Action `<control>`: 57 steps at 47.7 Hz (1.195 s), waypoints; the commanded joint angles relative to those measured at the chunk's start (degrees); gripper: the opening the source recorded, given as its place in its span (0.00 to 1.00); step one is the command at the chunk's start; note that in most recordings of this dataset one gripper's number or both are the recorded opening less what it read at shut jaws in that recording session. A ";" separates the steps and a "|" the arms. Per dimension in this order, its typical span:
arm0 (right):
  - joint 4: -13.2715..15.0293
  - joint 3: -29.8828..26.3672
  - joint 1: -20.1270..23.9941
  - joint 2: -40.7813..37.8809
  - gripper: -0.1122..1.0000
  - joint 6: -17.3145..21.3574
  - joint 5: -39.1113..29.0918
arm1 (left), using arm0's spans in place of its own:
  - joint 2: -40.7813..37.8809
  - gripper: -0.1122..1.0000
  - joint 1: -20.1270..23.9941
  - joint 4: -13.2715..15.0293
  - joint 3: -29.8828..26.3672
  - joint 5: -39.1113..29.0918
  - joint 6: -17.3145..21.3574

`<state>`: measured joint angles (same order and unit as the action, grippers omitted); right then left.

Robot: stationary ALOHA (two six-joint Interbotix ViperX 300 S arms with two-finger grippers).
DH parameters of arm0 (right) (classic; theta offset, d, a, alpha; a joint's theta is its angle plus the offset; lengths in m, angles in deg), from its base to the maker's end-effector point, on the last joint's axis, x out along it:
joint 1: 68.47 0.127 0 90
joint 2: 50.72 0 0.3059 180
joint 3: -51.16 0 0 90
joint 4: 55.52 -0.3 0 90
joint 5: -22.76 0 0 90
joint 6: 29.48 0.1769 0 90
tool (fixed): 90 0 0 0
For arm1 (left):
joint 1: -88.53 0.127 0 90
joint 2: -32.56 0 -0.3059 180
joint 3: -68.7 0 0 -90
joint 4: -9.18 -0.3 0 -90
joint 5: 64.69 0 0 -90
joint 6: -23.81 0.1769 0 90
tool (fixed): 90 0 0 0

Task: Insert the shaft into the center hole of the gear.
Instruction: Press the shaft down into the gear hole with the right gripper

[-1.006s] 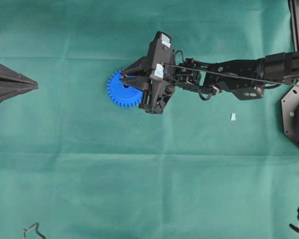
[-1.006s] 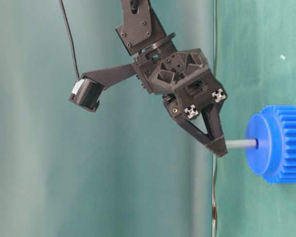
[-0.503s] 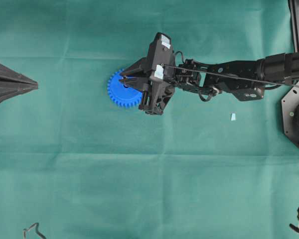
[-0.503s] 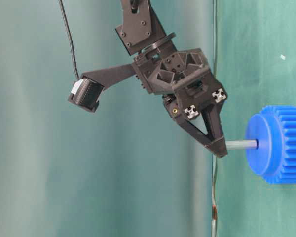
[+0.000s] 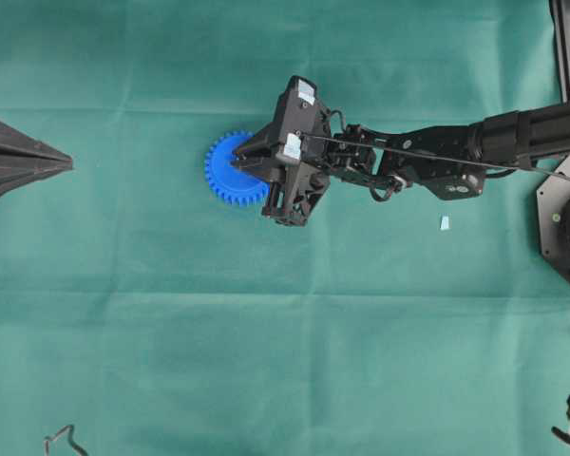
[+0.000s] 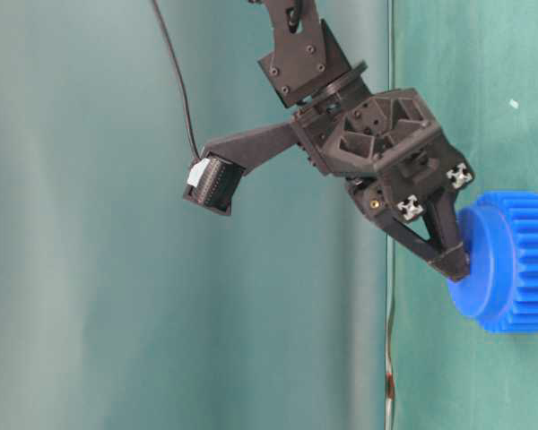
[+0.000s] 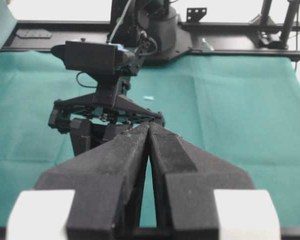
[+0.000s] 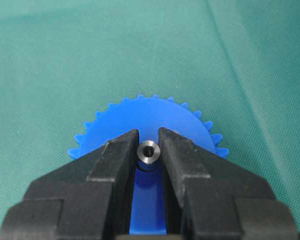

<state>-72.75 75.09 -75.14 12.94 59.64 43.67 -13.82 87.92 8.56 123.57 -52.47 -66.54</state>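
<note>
Blue gear [image 8: 150, 120] — right pincer [image 8: 149, 145] clamping shaft [image 8: 149, 151] at its face; left pincer [image 7: 149, 137] closed.

Robotics lab bench: green cloth [image 5: 266, 361] covers the table; black frame rails [image 7: 230, 42] stand behind the arms.

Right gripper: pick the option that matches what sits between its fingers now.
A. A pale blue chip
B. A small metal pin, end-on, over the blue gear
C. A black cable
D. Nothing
B: in the right wrist view the right gripper pinches a small silver pin just above the blue gear.
</note>
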 commanded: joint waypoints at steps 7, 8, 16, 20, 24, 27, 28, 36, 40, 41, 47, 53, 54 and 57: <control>-0.18 -0.53 0.00 0.79 0.26 -0.09 0.53 | -0.35 0.10 0.26 -0.18 -0.97 0.35 0.00; -0.18 -0.53 0.00 0.79 0.26 -0.09 0.53 | -0.35 0.10 0.26 -0.18 -0.97 0.35 0.09; -0.18 -0.53 0.09 0.79 0.26 -0.09 0.26 | -0.35 0.10 0.26 -0.18 -0.97 0.35 0.00; -0.18 -0.53 0.09 0.79 0.26 -0.09 0.26 | -0.35 0.10 0.35 -0.18 -0.97 0.35 0.09; -0.09 -0.53 0.09 0.79 0.26 -0.09 0.26 | -0.35 0.10 0.26 -0.18 -0.97 0.35 0.09; -0.18 -0.53 0.09 0.88 0.28 -0.09 0.26 | -0.35 0.10 0.26 -0.09 -0.88 0.35 0.00; -0.18 -0.53 0.09 0.79 0.30 -0.09 0.18 | -0.35 0.10 0.26 -0.18 -0.97 0.35 0.00; -0.62 -0.53 0.09 0.79 0.71 0.00 0.44 | -0.35 0.10 0.26 -0.18 -0.97 0.35 0.00; -0.70 -0.70 0.00 0.88 0.89 0.09 0.44 | -0.35 0.10 0.26 -0.18 -0.97 0.26 0.00; -0.70 -0.70 0.09 0.88 0.93 0.09 0.44 | -0.26 0.10 0.26 -0.18 -0.97 0.26 0.00; -0.79 -0.97 0.09 2.02 0.92 0.00 0.18 | -0.35 0.10 0.26 -0.18 -0.97 0.18 0.00; -0.70 -0.53 0.09 5.36 0.89 -0.44 -0.18 | -0.35 0.10 0.26 -0.18 -0.97 0.18 -0.09; -0.70 -0.35 0.09 6.06 0.89 -0.53 -0.26 | -0.35 0.10 0.26 -0.18 -0.97 0.18 -0.09; -0.53 -0.09 0.09 8.09 0.89 -0.79 -0.88 | -0.26 0.10 0.26 -0.18 -0.97 0.26 -0.09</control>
<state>-73.27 75.26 -75.06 16.98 58.94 43.23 -13.82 88.09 8.56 123.48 -52.56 -66.54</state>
